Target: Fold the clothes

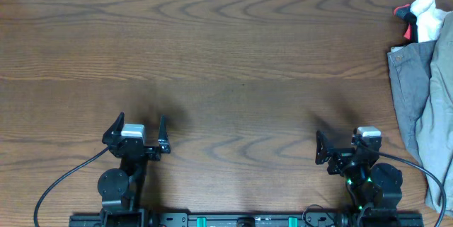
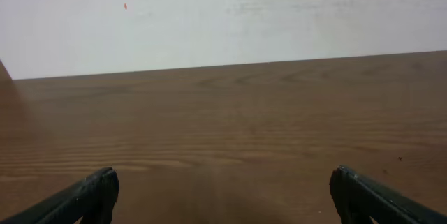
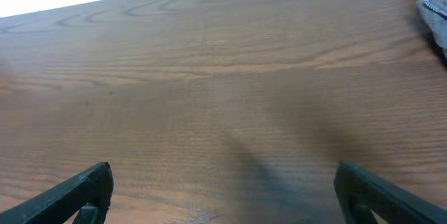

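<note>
A heap of cloth lies at the table's right edge in the overhead view. Its paler khaki-green part (image 1: 439, 124) looks like the shorts, crumpled and partly cut off by the frame, lying against a darker grey garment (image 1: 405, 78). My left gripper (image 1: 141, 121) is open and empty over bare wood at the front left; its wrist view shows the jaws (image 2: 223, 192) wide apart. My right gripper (image 1: 342, 142) is open and empty at the front right, left of the heap; its jaws (image 3: 223, 189) are wide apart. A pale cloth edge (image 3: 436, 8) shows at that view's top right.
A small white-and-red cloth item (image 1: 423, 15) lies at the back right corner, above the heap. The brown wooden table (image 1: 226, 57) runs back to a white wall. Cables trail from both grippers out to the sides and down to the front edge.
</note>
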`<control>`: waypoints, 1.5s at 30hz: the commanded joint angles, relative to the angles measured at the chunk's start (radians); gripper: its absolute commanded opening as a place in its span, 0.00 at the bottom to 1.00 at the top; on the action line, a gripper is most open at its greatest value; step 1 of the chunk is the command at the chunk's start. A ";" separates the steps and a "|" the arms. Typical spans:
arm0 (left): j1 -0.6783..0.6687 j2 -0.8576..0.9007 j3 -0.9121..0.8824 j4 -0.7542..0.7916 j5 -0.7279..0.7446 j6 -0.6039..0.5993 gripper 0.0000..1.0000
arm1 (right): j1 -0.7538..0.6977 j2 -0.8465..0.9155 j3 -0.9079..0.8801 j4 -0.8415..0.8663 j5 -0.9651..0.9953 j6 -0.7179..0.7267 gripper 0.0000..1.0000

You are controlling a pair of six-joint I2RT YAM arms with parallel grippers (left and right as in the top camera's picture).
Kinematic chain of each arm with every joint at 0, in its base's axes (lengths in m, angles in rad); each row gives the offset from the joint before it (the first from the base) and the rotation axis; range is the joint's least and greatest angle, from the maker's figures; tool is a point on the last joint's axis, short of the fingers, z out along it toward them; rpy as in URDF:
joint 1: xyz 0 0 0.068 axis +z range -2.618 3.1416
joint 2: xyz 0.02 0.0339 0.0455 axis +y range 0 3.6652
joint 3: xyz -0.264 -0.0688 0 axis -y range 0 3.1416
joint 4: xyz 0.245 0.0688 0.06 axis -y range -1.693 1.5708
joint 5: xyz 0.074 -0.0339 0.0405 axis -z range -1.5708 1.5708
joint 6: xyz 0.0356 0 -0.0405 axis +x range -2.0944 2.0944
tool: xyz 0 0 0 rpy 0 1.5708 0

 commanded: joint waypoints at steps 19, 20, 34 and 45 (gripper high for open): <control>0.008 -0.011 -0.014 -0.037 0.011 -0.006 0.98 | -0.009 -0.006 -0.003 -0.002 -0.004 0.014 0.99; 0.008 -0.011 -0.014 -0.037 0.011 -0.006 0.98 | -0.009 -0.006 -0.003 -0.002 -0.004 0.014 0.99; 0.008 -0.011 -0.014 -0.037 0.020 -0.011 0.98 | -0.009 -0.006 -0.003 0.049 -0.003 0.018 0.99; 0.008 0.042 -0.008 -0.026 0.309 -0.335 0.98 | -0.009 -0.006 -0.002 0.172 -0.232 0.286 0.99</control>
